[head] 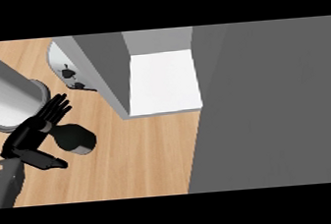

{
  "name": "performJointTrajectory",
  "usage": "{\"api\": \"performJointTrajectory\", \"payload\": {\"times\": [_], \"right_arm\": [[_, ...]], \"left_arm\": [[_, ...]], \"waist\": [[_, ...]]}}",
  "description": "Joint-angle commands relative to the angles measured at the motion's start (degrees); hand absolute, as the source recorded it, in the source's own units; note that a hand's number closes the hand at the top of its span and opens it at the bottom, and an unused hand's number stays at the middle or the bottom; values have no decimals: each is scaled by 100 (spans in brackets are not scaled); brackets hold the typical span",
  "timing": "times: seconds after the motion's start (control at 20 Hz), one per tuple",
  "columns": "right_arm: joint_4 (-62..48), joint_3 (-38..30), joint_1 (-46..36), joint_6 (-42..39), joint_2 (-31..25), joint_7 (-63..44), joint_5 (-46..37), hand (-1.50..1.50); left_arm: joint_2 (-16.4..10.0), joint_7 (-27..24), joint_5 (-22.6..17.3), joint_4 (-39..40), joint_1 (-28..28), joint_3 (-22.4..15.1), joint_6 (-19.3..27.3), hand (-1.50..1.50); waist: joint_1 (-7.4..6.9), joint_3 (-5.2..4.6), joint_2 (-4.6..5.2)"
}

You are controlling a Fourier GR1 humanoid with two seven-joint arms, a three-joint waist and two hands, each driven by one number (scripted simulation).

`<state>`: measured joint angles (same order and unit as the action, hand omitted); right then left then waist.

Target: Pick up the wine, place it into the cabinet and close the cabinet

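A dark rounded object, probably the wine bottle [77, 137], stands on the wooden counter at the lower left. My left hand [34, 134] is right beside it on its left, fingers straight and pointing up, thumb spread out below; whether it touches the bottle I cannot tell. The cabinet [101, 69] stands behind the bottle, and its white inner floor [163, 80] shows bare. A large grey panel [270, 105], apparently the cabinet's door, fills the view's right side. My right hand does not show.
A tall grey cylinder [4, 99] rises at the left edge, just behind my left hand. A white rounded item with black marks [64, 70] lies left of the cabinet's wall. Bare wooden counter [143, 155] stretches between the bottle and the grey panel.
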<state>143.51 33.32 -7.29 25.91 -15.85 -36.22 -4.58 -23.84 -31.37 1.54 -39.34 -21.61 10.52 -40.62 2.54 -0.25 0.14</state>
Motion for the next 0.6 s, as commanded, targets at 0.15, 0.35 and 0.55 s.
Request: {"api": "performJointTrajectory", "payload": {"times": [0.15, 0.35, 0.55], "right_arm": [[686, 71, 26, 62, -147, -203, -297, -150], [900, 29, 70, 166, -252, -324, -293, -150], [889, 50, 259, 156, -421, -102, -207, -150]], "left_arm": [[138, -970, 154, 803, -36, -328, -778, -150], [111, -960, 188, 1036, -181, -466, -860, -150], [147, -1038, 178, 1184, -302, -554, -845, -150]], "waist": [[10, -6, 11], [60, -8, 1], [48, 0, 5]]}}
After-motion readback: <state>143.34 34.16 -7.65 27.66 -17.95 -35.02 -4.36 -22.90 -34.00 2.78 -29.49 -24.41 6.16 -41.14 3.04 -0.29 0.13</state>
